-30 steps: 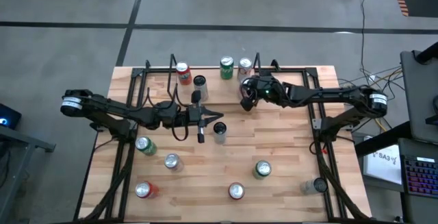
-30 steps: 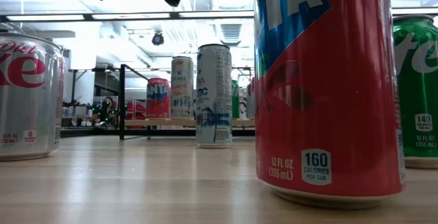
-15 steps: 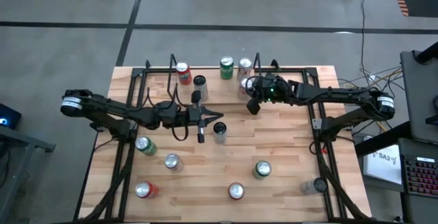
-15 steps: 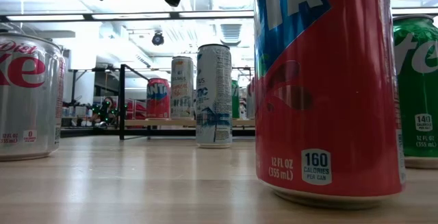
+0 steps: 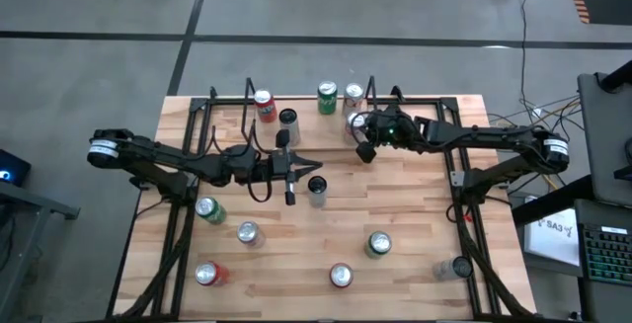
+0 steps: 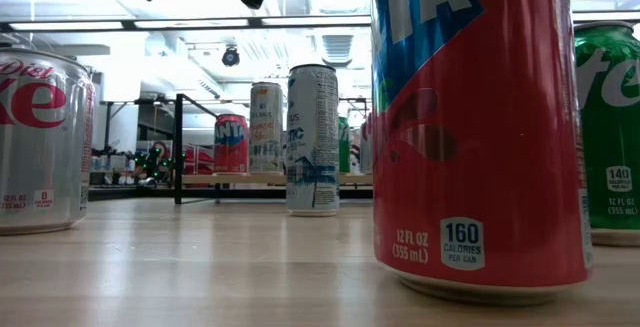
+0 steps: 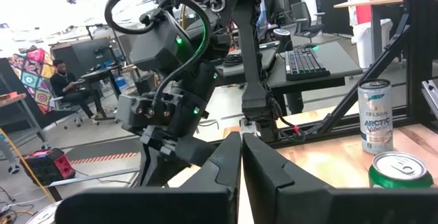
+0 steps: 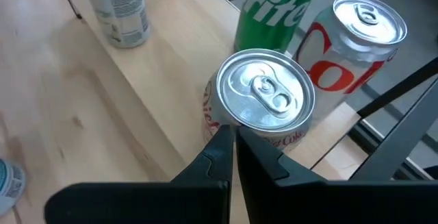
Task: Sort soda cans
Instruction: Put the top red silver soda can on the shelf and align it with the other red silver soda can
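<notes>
While both jaws sit pressed together | right gripper (image 8: pixel 233 148) seemingly beside silver can (image 8: pixel 263 104) | left gripper (image 5: pixel 289 197) mid-table

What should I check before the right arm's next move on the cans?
1. Right gripper fingers shut, holding nothing: ok.
2. Silver Coke can just ahead of it stands upright: ok.
3. Room around that can: not ok, the Sprite can and second silver Coke can crowd it.
4. Left gripper shut, mid-table, away from the right arm: ok.
5. Whether the fingers touch the can: cannot tell.
</notes>
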